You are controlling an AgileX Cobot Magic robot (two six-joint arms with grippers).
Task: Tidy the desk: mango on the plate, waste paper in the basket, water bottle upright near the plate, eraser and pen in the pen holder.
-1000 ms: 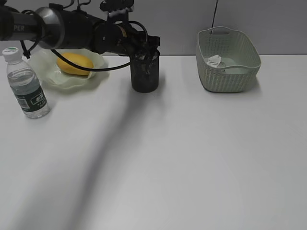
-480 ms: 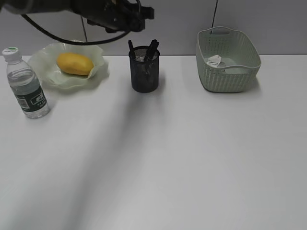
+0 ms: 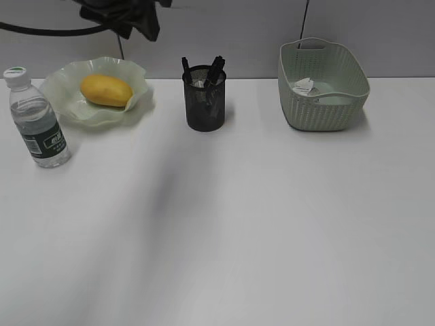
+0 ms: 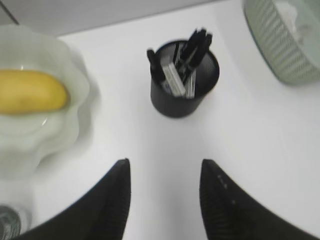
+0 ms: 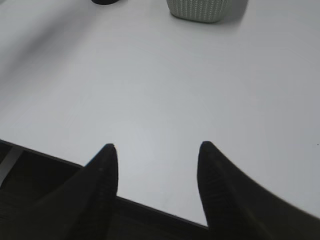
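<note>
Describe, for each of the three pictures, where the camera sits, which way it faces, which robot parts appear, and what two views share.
Exterior: at a slant from the front, over the white desk; dark left arm at top left.
Left wrist: above, looking down past open left gripper at black wire-mesh pen holder.
Right wrist: near the desk's front edge, looking across; open right gripper.
Shared: holder in exterior and left wrist.

Exterior faces desk (image 3: 224, 224) slantwise, wrist views look down, sharing pen holder (image 3: 204, 98), basket (image 3: 322, 85)
</note>
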